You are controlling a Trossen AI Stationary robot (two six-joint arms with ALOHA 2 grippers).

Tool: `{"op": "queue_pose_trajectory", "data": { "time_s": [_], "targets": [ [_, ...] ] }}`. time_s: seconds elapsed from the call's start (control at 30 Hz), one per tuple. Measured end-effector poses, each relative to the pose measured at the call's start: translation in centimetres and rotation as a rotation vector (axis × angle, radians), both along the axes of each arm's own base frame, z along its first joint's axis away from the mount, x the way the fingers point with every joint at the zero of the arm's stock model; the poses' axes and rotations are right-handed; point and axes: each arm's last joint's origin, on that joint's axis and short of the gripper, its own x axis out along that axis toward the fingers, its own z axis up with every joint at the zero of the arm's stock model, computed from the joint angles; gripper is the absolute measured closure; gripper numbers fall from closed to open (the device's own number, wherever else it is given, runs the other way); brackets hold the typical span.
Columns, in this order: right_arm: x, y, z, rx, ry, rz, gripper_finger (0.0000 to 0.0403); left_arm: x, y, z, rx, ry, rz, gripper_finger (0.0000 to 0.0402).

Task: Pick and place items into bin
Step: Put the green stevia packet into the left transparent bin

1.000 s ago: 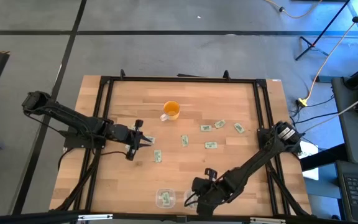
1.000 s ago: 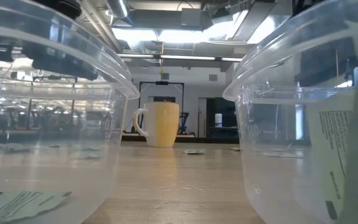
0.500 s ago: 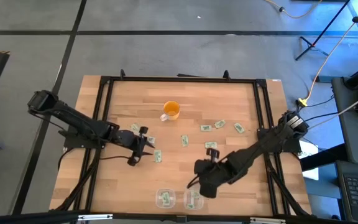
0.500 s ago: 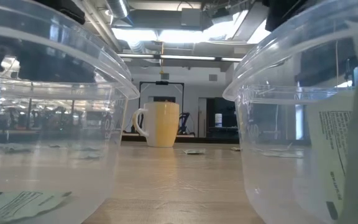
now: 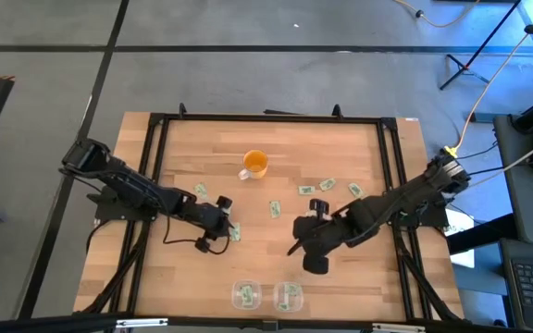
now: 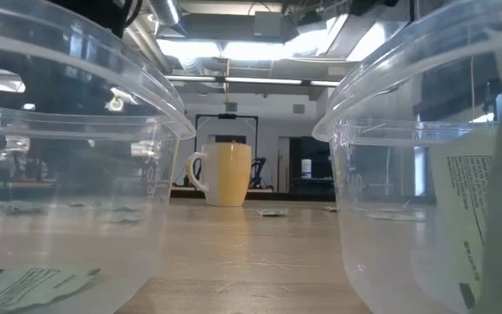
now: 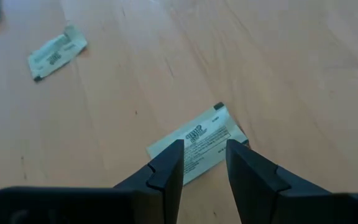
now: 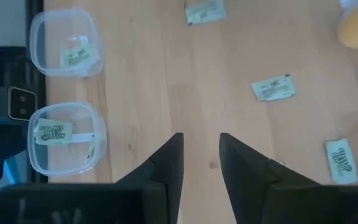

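**Left gripper over a packet; right gripper risen off the bins**

The left gripper has its fingers spread, a narrow gap between them, straddling one end of a packet lying flat on the table. Whether the tips touch the packet cannot be told; its near end is hidden behind them. In the high view this gripper sits beside the same packet, having moved inward from where it was a second ago.

The right gripper also has its fingers parted and holds nothing. It hangs above bare wood, with two clear bins at the near table edge, each holding a packet. In the high view it stands mid-table, having come away from the bins.

Five more packets lie loose toward the right and centre, two of them close together, with open wood between the others. The cup stands clear of both arms. The low view is mostly blocked by bin walls.
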Motion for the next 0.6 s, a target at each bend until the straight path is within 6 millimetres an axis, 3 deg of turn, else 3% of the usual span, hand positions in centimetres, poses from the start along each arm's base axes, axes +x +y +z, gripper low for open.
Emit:
{"op": "queue_pose_trajectory", "data": {
  "time_s": [0.27,0.6],
  "targets": [
    [-0.5,-1.4,1.7,-0.003,-0.048,0.012,0.0297,0.3,-0.1,-0.7,0.006,0.010,0.001,0.0293],
    [-0.2,-2.1,1.7,0.000,-0.054,-0.014,0.0297,1.0,0.5,-2.1,-0.010,0.038,0.043,0.0315]
  ]
}}
